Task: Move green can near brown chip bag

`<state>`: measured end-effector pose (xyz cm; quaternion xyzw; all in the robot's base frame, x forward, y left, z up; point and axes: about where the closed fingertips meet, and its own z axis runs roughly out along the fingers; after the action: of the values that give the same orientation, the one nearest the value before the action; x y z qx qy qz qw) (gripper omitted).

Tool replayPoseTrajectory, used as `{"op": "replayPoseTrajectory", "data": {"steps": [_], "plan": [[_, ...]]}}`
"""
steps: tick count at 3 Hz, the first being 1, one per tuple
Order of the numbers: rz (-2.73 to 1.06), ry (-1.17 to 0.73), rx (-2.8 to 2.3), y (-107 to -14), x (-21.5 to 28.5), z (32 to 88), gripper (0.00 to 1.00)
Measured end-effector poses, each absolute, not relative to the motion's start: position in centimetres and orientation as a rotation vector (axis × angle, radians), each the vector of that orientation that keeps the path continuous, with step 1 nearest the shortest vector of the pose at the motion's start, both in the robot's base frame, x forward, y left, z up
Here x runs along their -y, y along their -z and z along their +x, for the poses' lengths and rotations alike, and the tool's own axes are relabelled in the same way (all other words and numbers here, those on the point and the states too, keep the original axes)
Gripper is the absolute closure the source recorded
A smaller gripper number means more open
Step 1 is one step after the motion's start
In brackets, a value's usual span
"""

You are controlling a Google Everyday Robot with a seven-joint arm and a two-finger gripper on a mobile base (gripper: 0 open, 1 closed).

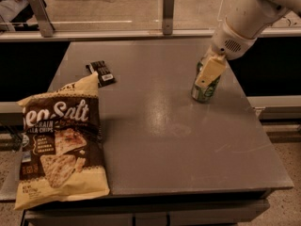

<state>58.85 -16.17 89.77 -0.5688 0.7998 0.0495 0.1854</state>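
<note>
The green can stands at the right of the grey table, leaning a little. My gripper comes down from the upper right and is shut on the can's upper part. One cream finger lies across the can's front; the other is hidden behind it. The brown chip bag, with white "Sea Salt" lettering, lies flat at the table's front left corner, far from the can.
A small flat black wrapper lies at the back left of the table. A metal rail with upright posts runs behind the table. The table's right edge is close beside the can.
</note>
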Motion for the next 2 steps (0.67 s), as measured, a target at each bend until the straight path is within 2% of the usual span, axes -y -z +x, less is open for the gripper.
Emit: {"op": "replayPoseTrajectory", "data": {"steps": [1,2], "plan": [[-1.728,-0.244,-2.119,-91.0,11.9,58.3,1.00],[-1.899,-0.354,-1.937,-91.8,5.9,56.3,1.00]]}}
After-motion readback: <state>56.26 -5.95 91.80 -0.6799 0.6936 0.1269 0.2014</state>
